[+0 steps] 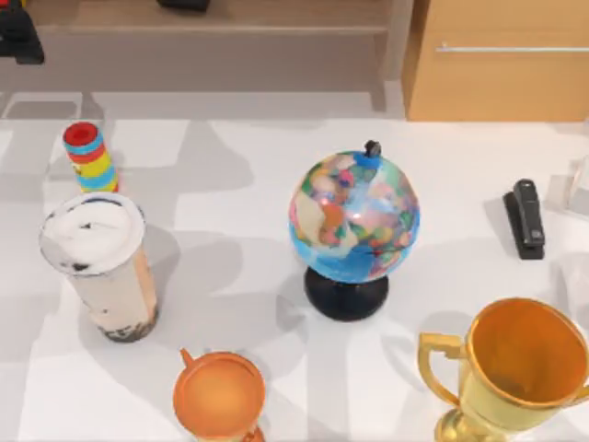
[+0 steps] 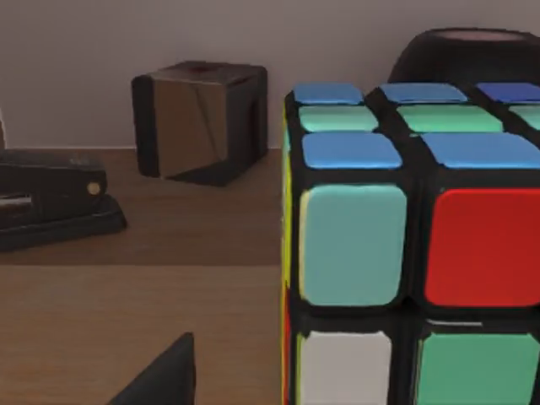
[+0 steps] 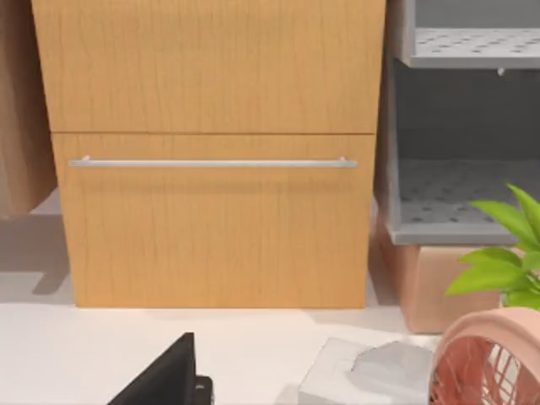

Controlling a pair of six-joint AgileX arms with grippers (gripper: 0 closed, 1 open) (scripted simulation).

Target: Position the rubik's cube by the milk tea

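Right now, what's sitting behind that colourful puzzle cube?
Behind the rubik's cube, on the wooden surface, stand a shiny dark box and a black stapler. A dark rounded object peeks over the cube; the cube covers the rest of it.

Pretty busy white surface (image 1: 276,157) here. The milk tea (image 1: 99,264) stands upright on the left side, foamy top and dark pearls at the bottom. Just behind it sits a stack of red, blue and yellow rings (image 1: 89,157). A colorful globe (image 1: 354,221) on a black base takes the middle. An orange mug (image 1: 219,397) is at the front edge, a gold trophy cup (image 1: 515,373) front right, and a black stapler (image 1: 525,218) lies at the right.
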